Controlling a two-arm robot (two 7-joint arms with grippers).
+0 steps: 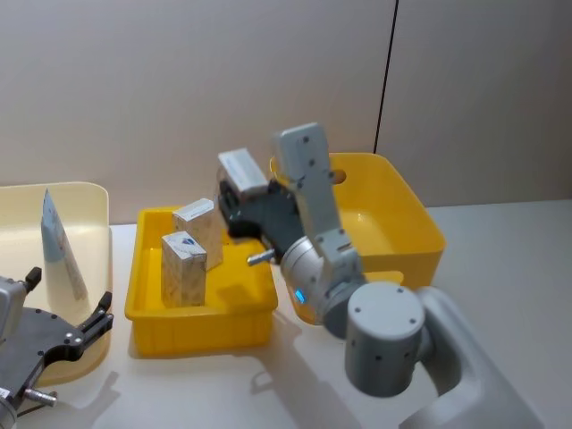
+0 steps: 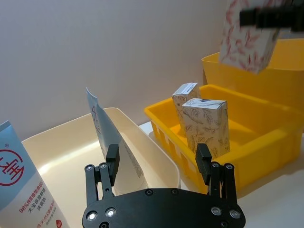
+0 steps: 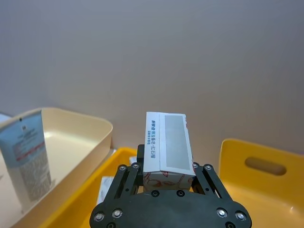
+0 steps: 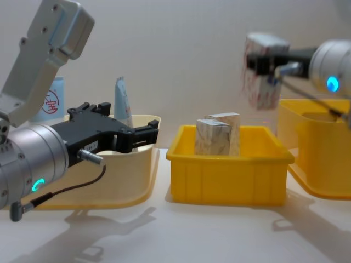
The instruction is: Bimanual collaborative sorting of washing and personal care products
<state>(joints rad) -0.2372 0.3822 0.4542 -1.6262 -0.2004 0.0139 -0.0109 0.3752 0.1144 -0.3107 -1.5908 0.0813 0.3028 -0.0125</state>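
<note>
My right gripper (image 1: 236, 191) is shut on a white carton with red print (image 1: 242, 172), held in the air above the back edge of the shallow yellow bin (image 1: 197, 323). The same carton (image 3: 167, 142) sits between the fingers in the right wrist view. Two marbled grey-beige cartons (image 1: 183, 268) (image 1: 198, 228) stand upright in that bin. A pale-blue tube (image 1: 55, 239) leans in the cream tray (image 1: 89, 201); a tube with a round red logo (image 2: 16, 183) stands beside it. My left gripper (image 1: 71, 332) hovers open and empty over the tray's near side.
A deeper yellow bin (image 1: 402, 223) stands at the right, behind the right arm. The shallow bin (image 4: 230, 175) lies between the cream tray (image 4: 131, 170) and the deep bin (image 4: 318, 159). A plain wall runs close behind the table.
</note>
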